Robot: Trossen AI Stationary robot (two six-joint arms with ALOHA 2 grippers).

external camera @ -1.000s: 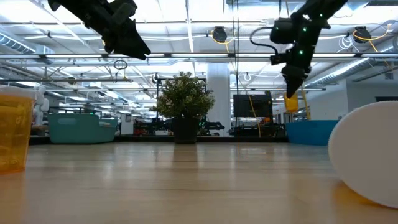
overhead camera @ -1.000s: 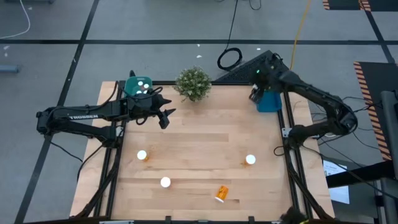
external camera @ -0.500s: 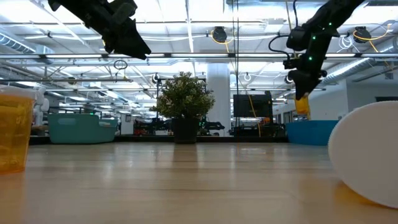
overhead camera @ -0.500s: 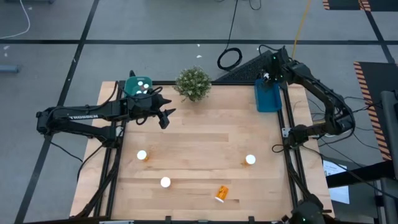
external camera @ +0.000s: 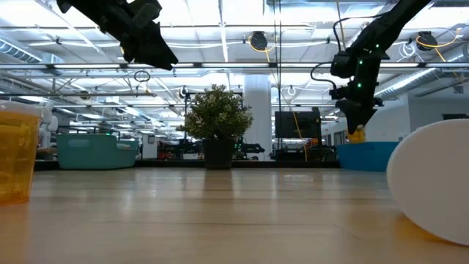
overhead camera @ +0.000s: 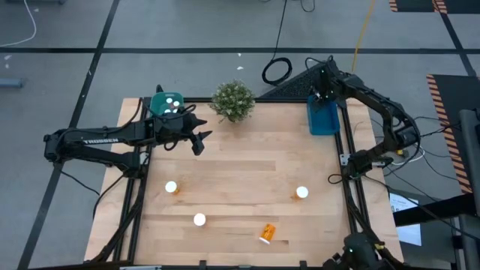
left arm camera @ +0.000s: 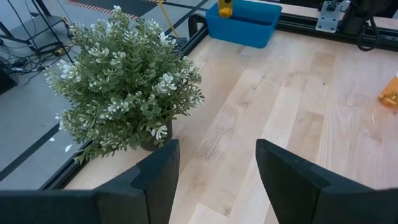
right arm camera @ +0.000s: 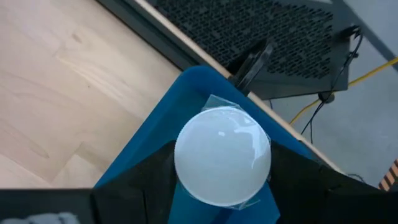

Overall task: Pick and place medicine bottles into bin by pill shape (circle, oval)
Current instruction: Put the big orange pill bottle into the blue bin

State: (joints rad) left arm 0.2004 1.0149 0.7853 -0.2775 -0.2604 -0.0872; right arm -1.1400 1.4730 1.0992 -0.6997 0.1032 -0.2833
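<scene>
you have four medicine bottles loose on the wooden table (overhead camera: 247,161): three stand with white caps up, at the near left (overhead camera: 172,187), near centre-left (overhead camera: 199,220) and right of centre (overhead camera: 302,193), and one orange bottle (overhead camera: 267,233) lies on its side near the front edge. a fifth bottle (right arm camera: 222,155) sits clamped between the fingers of your right gripper (overhead camera: 324,95), its white cap toward the wrist camera, hanging over the far end of the blue bin (overhead camera: 323,118) at the far right corner. in the low view its orange body (external camera: 355,135) shows just above the bin's rim. there are two bins; the teal bin (overhead camera: 166,103) at the far left corner holds at least two white-capped bottles.

your left gripper (overhead camera: 199,141) hovers above the table beside the teal bin, fingers (left arm camera: 155,174) spread apart and holding nothing, pointed toward the potted plant (overhead camera: 233,100) on the far edge between the bins. the right arm reaches in from off the table's right side. the middle of the table is bare wood.
</scene>
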